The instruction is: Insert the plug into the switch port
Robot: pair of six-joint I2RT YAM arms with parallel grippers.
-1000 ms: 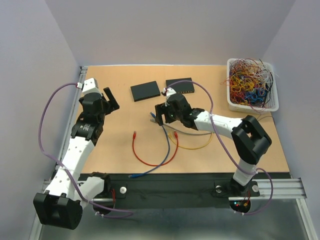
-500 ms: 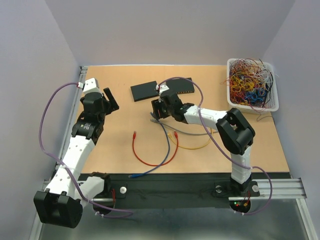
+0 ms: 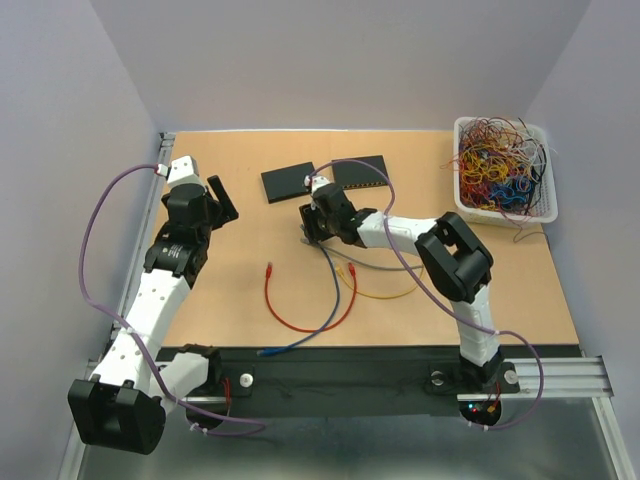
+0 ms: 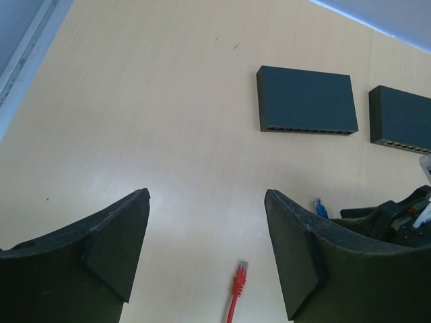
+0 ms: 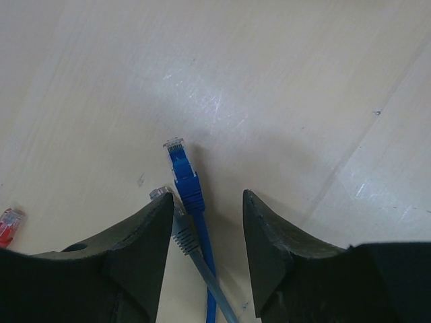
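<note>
Two black switches lie at the back of the table, one on the left (image 3: pixel 290 182) (image 4: pixel 306 101) and one on the right (image 3: pixel 361 171) (image 4: pixel 404 121). A blue plug (image 5: pixel 182 171) (image 4: pixel 318 205) lies flat on the table, a grey plug (image 5: pixel 176 229) beside it. My right gripper (image 5: pixel 207 196) (image 3: pixel 310 228) is low over both plugs and open, its jaws standing either side of them; the grey plug lies against the left finger (image 5: pixel 145 249). My left gripper (image 4: pixel 207 195) (image 3: pixel 222 198) hovers open and empty at the left.
A red cable with its plug (image 3: pixel 269 268) (image 4: pixel 239 276) curves across the table's middle, and a yellow cable (image 3: pixel 385 293) lies to its right. A white basket (image 3: pixel 462 205) full of tangled wires stands at the back right.
My right gripper has slid left and away from the arm bases, and its jaws have narrowed round the blue and grey plugs. The left arm has stayed put.
</note>
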